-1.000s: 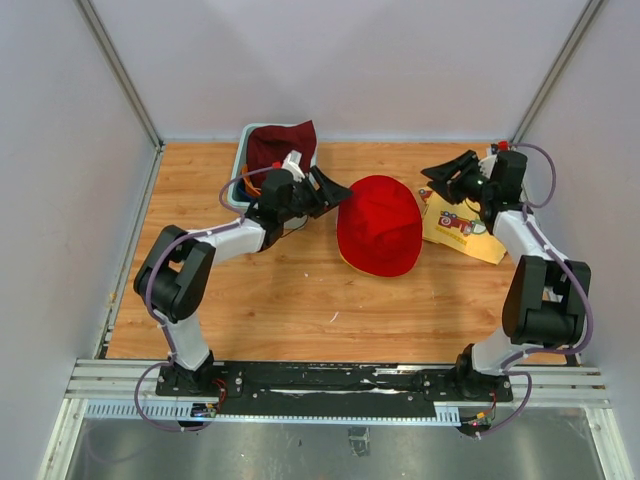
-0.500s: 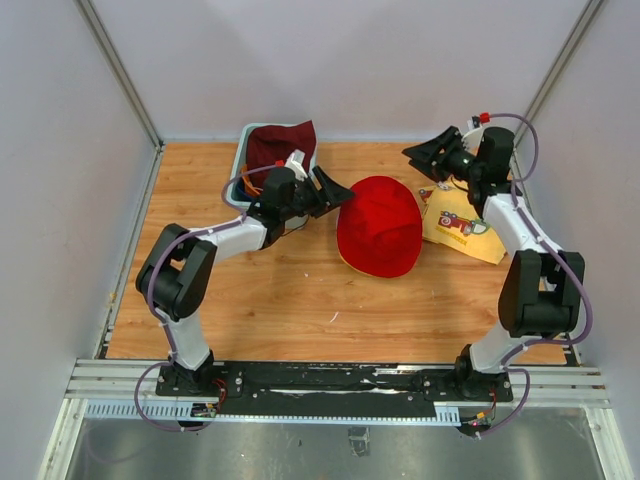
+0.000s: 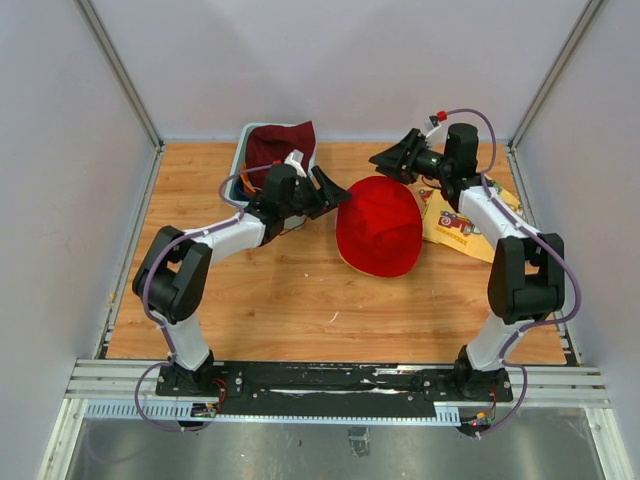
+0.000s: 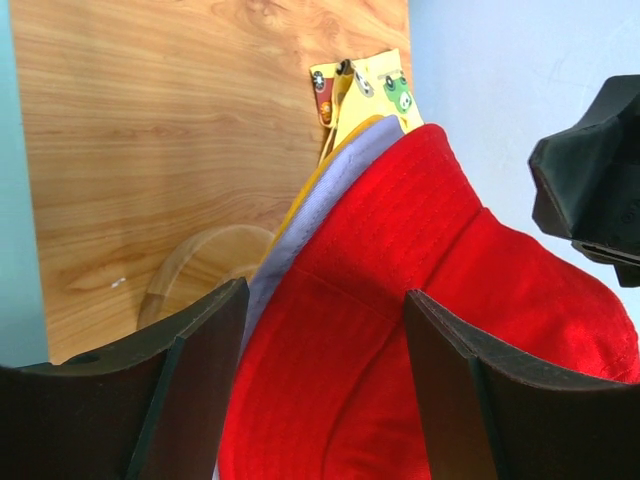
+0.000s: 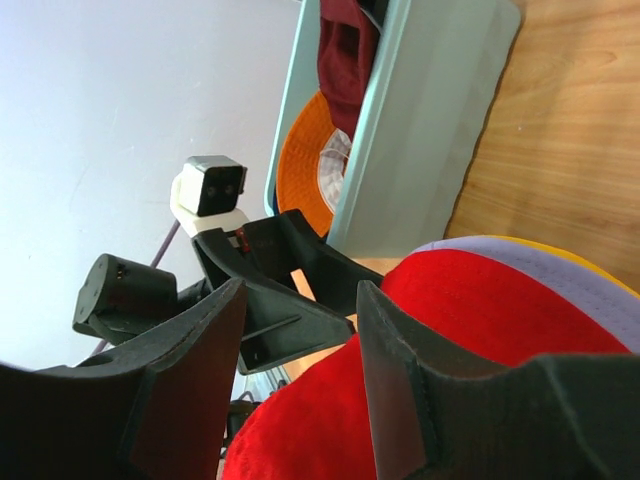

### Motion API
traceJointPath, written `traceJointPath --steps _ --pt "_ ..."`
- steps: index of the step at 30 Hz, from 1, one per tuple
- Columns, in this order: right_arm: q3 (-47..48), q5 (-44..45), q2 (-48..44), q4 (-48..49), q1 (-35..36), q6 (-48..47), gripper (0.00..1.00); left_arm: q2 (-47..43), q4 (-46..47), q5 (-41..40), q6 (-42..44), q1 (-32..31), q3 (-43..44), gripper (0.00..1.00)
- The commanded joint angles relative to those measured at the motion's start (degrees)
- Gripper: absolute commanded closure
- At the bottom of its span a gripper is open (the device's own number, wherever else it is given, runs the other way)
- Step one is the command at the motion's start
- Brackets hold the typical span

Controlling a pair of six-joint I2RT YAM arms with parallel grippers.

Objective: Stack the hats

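A red hat [image 3: 378, 225] lies mid-table on top of a lavender hat [image 4: 300, 235] and a yellow hat [image 4: 303, 192], whose rims peek out beneath it. In the teal tub [image 3: 240, 172] at the back left are a maroon hat [image 3: 280, 143] and an orange hat [image 5: 300, 160]. My left gripper [image 3: 335, 190] hovers open at the red hat's left edge, with the red fabric [image 4: 420, 330] showing beyond its empty fingers. My right gripper [image 3: 387, 162] is open and empty just behind the red hat [image 5: 480, 320], facing the left gripper [image 5: 290, 270].
A flat yellow cloth printed with red cars [image 3: 462, 226] lies to the right of the stack, under the right forearm. A round clear base [image 4: 190, 265] shows under the hats' rims. Grey walls close in the back and sides.
My right arm has swung left and back, carrying its gripper from over the car cloth to behind the red hat. The left arm has hardly moved.
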Motion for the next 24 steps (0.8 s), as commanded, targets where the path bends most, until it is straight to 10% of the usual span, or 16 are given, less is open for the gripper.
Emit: traceJointPath --steps 1,24 --pt "-0.55 -1.39 1.69 0.48 1.45 -0.13 0.5 -2.15 -5.05 -2.32 2.29 0.49 1.19 0.31" --pt "-7.39 1.2 6.33 1.24 3.03 -1.84 0.51 -4.84 -9.7 -4.94 5.15 1.25 1.77 0.31"
